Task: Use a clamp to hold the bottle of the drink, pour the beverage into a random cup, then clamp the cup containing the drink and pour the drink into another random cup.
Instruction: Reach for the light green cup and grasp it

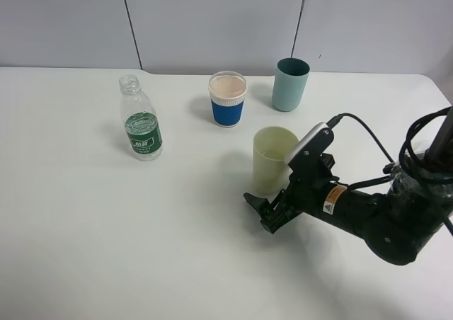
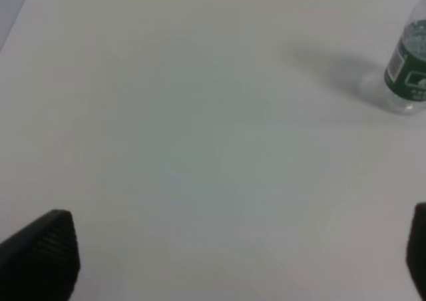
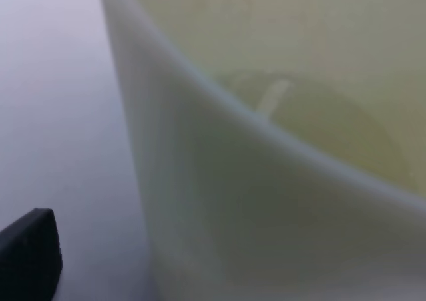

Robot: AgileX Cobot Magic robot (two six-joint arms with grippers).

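A clear bottle (image 1: 141,122) with a green label and no cap stands upright at the left; its lower part also shows in the left wrist view (image 2: 407,68). A pale yellow-green cup (image 1: 273,161) stands at the middle right and fills the right wrist view (image 3: 266,181). A white cup with a blue sleeve (image 1: 228,99) and a teal cup (image 1: 290,84) stand behind it. My right gripper (image 1: 265,212) is open, low at the pale cup's front base; one fingertip (image 3: 26,254) shows beside the cup wall. My left gripper (image 2: 229,261) is open and empty over bare table.
The white table (image 1: 106,249) spreads to the front and left. A grey panelled wall (image 1: 212,23) runs behind it. Black cables (image 1: 417,150) loop at the right arm's base near the right edge. The left arm does not show in the exterior view.
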